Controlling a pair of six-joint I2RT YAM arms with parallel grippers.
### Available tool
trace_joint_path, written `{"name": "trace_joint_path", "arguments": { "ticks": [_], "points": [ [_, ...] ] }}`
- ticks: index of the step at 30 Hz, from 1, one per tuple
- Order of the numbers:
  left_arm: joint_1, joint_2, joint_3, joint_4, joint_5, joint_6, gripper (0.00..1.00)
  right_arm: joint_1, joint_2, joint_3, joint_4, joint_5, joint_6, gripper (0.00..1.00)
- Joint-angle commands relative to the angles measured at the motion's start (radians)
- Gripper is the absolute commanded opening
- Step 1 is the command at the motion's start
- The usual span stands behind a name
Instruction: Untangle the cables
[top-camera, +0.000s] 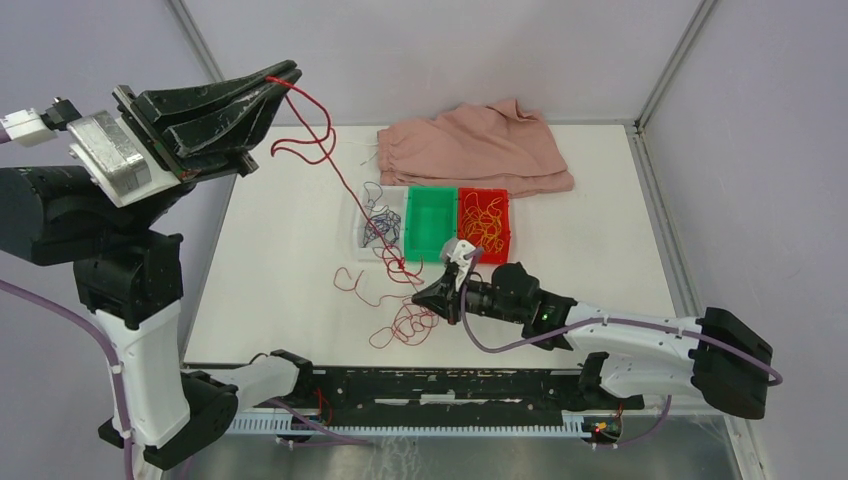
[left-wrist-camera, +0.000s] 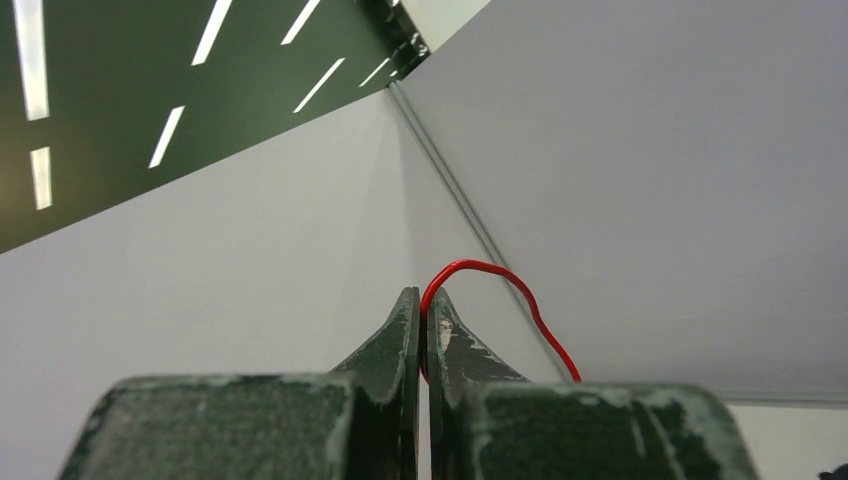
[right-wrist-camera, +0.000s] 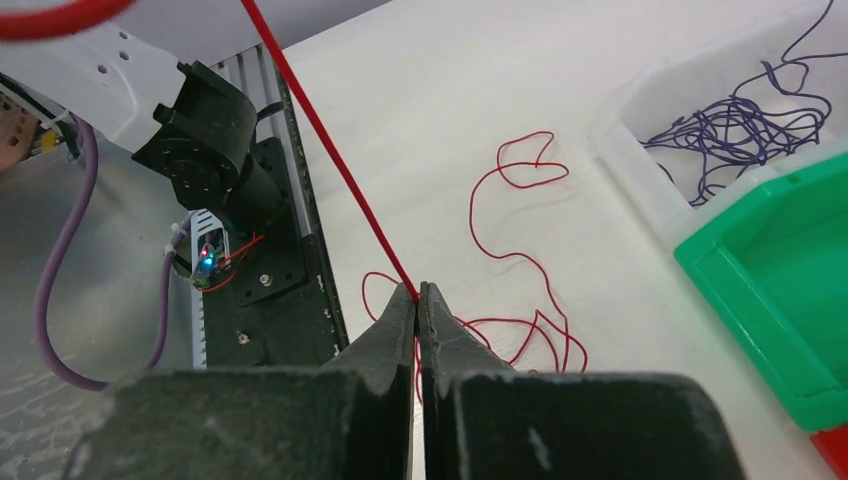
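Left gripper (left-wrist-camera: 422, 300) high above the table and right gripper (right-wrist-camera: 420, 292) beside the green bin pinched the red cable (right-wrist-camera: 330, 150) taut, likely to untangle it.

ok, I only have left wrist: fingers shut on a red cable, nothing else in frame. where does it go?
Observer: Down to the right gripper, which is also shut on the red cable.
Operator: taut or slack between them?
Observer: It runs in a straight line from the left gripper, which is raised high, to the right one, which is low.
Operator: and the rest of it?
Observer: It lies in loose loops on the table beside the right gripper.
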Motion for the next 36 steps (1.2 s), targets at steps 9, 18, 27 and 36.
{"name": "trace_joint_path", "arguments": {
  "ticks": [9, 18, 27, 36],
  "points": [
    [0.000, -0.016, -0.008, 0.377, -0.395, 0.284, 0.03, 0.000, -0.142, -0.101, -0.161, 0.117, 0.010, 0.01],
    [0.000, 0.002, -0.041, 0.688, -0.645, 0.426, 0.03, -0.016, -0.212, -0.109, -0.237, 0.167, 0.017, 0.01],
    [0.000, -0.067, -0.119, 0.389, -0.157, 0.058, 0.03, -0.027, -0.191, 0.082, -0.233, 0.050, 0.023, 0.61],
    [0.002, -0.104, -0.221, 0.234, 0.012, -0.064, 0.03, -0.027, 0.009, 0.540, -0.256, -0.017, -0.072, 0.81]
  ]
}}
